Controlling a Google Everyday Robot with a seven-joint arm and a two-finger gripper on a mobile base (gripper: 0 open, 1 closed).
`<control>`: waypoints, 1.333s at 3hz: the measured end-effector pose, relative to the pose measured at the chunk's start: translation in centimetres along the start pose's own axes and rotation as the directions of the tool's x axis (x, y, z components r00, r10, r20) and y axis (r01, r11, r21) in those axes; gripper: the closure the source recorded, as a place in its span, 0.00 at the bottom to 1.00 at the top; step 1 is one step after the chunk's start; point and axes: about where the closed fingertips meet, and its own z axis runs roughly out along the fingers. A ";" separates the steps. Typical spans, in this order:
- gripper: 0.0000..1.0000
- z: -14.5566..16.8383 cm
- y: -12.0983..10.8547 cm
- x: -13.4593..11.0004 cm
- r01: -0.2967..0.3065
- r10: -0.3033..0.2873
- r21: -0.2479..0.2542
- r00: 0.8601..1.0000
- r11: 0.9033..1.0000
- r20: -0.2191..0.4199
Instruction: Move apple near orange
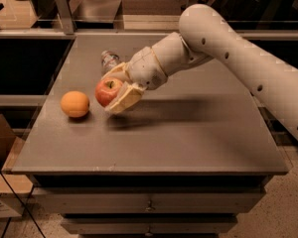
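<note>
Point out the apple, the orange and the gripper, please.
apple (106,91), camera view, middle of its red side.
orange (75,103), camera view, middle of the fruit.
gripper (112,92), camera view, midway between its fingertips, closed around the apple, just right of the orange.

Gripper (115,88) over table's (188,133) left half, fingers (124,97) covering apple's (106,90) right side; arm (248,68) cut off at right; object (109,60) behind blurred.

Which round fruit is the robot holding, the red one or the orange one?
The red apple, clamped between the fingers of the gripper. The orange sits free on the table just left of it, with nothing touching it.
</note>
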 end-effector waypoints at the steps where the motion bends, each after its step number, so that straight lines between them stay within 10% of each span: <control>1: 0.85 1.0 1.2 1.3 -0.042 0.042 -0.045 0.999 0.998 0.000; 4: 0.15 2.3 2.8 2.5 -0.086 0.088 -0.078 0.996 0.993 0.025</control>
